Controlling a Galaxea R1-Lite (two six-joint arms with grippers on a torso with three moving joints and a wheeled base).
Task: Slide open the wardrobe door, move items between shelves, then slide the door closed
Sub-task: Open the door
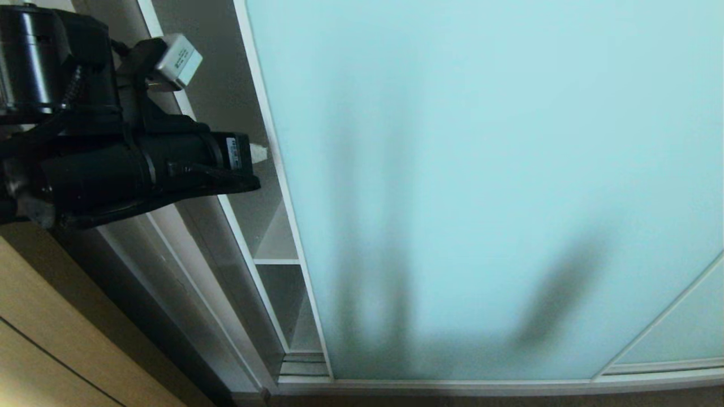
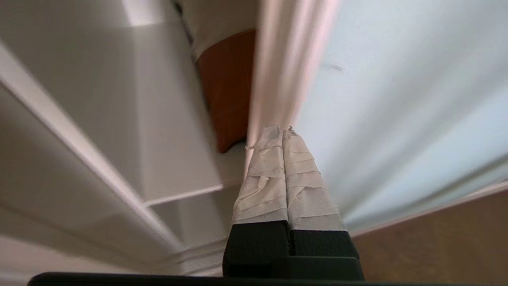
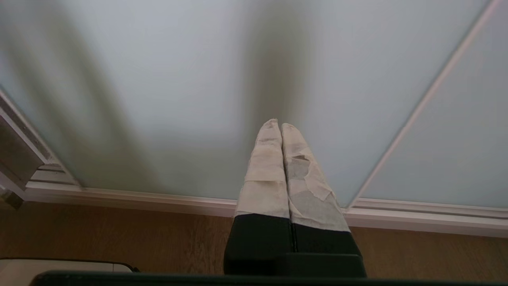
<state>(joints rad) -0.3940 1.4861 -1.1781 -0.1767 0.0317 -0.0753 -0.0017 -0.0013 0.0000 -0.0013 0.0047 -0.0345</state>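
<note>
The sliding wardrobe door is a frosted aqua glass panel that fills most of the head view. A narrow gap stands open at its left edge. My left gripper is shut, and its taped fingertips rest against the door's pale edge frame. Through the gap a cushion shows a rust-brown patch with beige above it, lying on a white shelf. Another shelf edge shows lower in the gap. My right gripper is shut and empty, pointing at the door glass low down.
The white wardrobe side wall bounds the gap on the left, with a wood-coloured panel beyond it. A second glass panel overlaps at the right. The bottom track meets a wooden floor.
</note>
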